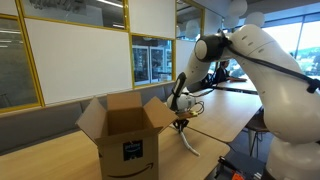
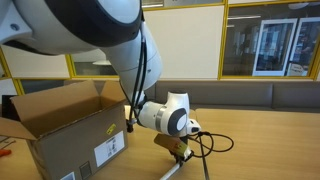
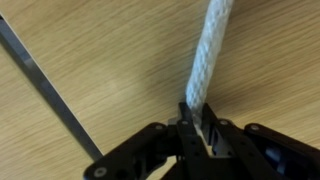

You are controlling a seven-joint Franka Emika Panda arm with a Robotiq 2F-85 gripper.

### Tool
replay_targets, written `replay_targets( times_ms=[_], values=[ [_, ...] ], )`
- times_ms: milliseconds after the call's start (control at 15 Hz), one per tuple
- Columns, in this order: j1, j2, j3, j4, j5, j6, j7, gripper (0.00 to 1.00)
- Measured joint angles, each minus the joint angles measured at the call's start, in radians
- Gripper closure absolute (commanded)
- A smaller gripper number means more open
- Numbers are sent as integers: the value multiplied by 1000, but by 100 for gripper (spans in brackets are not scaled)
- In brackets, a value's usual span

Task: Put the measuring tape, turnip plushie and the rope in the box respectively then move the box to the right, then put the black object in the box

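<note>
Mia: What is the gripper (image 3: 197,122) doing?

Ben: Its two fingers are squeezed tight on the rope (image 3: 207,55). The wrist view shows it best. The rope is pinched right between them.

Mia: What does the rope look like?

Ben: It is thick and white. In the wrist view it runs away from the fingers, over the wooden table (image 3: 90,50). A thin dark line (image 3: 40,80) crosses the table next to it.

Mia: Is the rope lying down?

Ben: Not all of it. One end is up in the gripper. In an exterior view the rope (image 1: 190,145) slopes from the gripper (image 1: 181,123) down to the table.

Mia: Where is the box?

Ben: The box (image 1: 125,130) stands on the table. It is brown and its top flaps are open. One side has a black smile mark (image 1: 132,152). Another side has a white label (image 2: 110,148).

Mia: Is the gripper over the box?

Ben: No. It is low, near the box, off to one side. Both exterior views show that.

Mia: What is inside the box?

Ben: I cannot tell. The walls hide it.

Mia: And the arm?

Ben: The big white arm (image 1: 260,60) bends down to the table.
</note>
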Motion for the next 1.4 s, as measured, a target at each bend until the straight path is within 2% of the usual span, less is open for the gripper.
replay_targets(
  times_ms=[200,467,867,1200,1333,1400],
  values=[
    [18,-61,-41,-60,0,21,33,84],
    [74,-221,-95,-169,-30,56,92,86],
    [206,-506,-164,-290,-206,76,296,85],
    [261,-725,-155,-310,-446,55,536,85],
    [281,-809,-131,-310,-518,19,615,85],
    [275,-849,-97,-309,-531,-5,639,85]
  ],
)
